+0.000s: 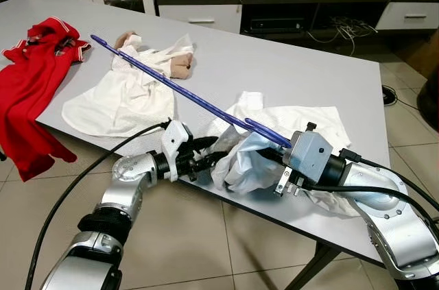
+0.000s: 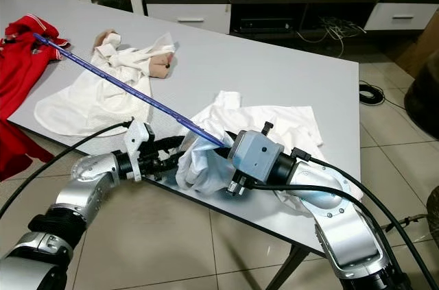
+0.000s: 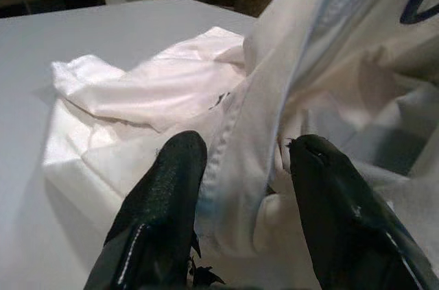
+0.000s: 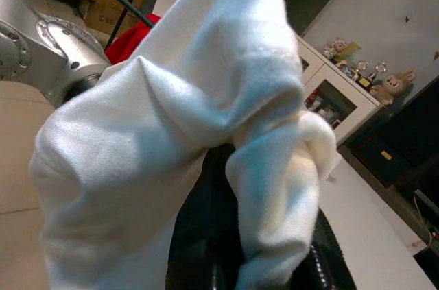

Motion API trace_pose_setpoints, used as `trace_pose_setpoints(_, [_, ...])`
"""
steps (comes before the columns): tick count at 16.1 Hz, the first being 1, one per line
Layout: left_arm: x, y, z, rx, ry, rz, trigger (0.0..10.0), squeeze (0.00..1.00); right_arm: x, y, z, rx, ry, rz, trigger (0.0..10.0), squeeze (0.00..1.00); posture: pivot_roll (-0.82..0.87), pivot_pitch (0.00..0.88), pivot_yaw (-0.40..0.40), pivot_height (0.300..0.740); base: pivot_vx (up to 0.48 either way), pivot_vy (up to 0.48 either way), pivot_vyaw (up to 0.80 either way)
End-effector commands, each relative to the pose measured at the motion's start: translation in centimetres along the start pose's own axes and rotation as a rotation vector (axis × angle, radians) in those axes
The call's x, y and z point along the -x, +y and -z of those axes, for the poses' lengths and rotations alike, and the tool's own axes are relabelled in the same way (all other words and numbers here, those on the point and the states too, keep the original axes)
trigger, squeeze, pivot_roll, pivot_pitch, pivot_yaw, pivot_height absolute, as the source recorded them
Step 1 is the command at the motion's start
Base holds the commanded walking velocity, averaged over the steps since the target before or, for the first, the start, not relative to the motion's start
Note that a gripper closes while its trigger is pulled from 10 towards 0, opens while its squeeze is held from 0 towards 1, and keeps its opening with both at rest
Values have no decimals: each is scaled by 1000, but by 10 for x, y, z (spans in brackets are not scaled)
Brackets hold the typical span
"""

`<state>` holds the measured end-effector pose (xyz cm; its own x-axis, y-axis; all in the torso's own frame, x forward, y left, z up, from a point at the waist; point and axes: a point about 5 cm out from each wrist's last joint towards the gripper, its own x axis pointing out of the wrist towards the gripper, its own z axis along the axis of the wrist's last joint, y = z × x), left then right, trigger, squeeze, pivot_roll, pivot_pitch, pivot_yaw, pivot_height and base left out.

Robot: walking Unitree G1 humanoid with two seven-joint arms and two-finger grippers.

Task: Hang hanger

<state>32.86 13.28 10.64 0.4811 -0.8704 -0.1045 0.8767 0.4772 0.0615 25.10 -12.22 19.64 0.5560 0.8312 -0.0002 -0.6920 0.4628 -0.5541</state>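
Note:
A long purple hanger (image 1: 178, 88) slants up over the table, from my right gripper (image 1: 269, 155) toward the far left. That gripper is shut on the hanger's near end, and its fingers are buried in a white shirt (image 1: 302, 122) bunched at the table's front edge. In the right wrist view the shirt cloth (image 4: 206, 118) drapes over the black fingers (image 4: 206, 235). My left gripper (image 1: 212, 151) reaches in from the left at the table edge, open, with a hem of the same shirt (image 3: 240, 139) between its fingers (image 3: 164, 201).
A second white garment (image 1: 123, 94) and a red garment (image 1: 34, 77) lie on the grey table (image 1: 274, 64) further left, the red one hanging over the edge. A dark TV cabinet (image 1: 274, 2) stands behind. Tiled floor (image 1: 206, 235) lies below the front edge.

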Motion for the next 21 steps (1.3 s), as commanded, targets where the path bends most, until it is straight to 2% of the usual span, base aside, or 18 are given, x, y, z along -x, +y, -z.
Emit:
trace_pose_setpoints(1, [2,2,4,7,15,-37,10000,0,2,-7,-9,22,-39,25,0,0,-27,34,22,740,0,0,0])
trace_pose_setpoints(2, [3,8,2,-8,16,-92,10000,0,3,-8,-11,14,-55,32,0,0,-26,33,21,740,0,0,0])
trace_pose_setpoints(4, [4,12,-2,-16,-6,-127,9765,0,2,-10,-14,8,-71,41,0,0,-24,32,19,740,0,0,0])
trace_pose_setpoints(5, [4,13,-3,-17,-10,-129,5137,0,2,-10,-13,9,-71,41,0,0,-22,30,18,740,0,0,0])
trace_pose_setpoints(6, [5,16,-5,-25,-17,-154,0,0,2,-11,-13,11,-72,41,0,0,-21,30,17,740,0,0,0])
trace_pose_setpoints(8, [6,19,-7,-24,-29,-177,0,0,2,-12,-15,11,-84,44,0,0,-21,29,17,740,0,0,0])
trace_pose_setpoints(11, [5,14,-8,-25,-62,-139,0,0,2,-11,-15,7,-85,43,0,0,-20,30,18,740,0,0,0])
trace_pose_setpoints(18, [6,14,-14,-19,-116,-109,0,0,3,-12,-15,4,-86,60,0,0,-23,29,23,740,0,0,0])
trace_pose_setpoints(19, [7,15,-15,-20,-120,-109,0,0,3,-12,-15,5,-87,62,0,0,-22,28,22,740,0,0,0])
trace_pose_setpoints(21, [18,25,-19,-31,-115,-130,0,0,7,-13,-15,3,-88,67,0,0,-24,31,20,740,0,0,0])
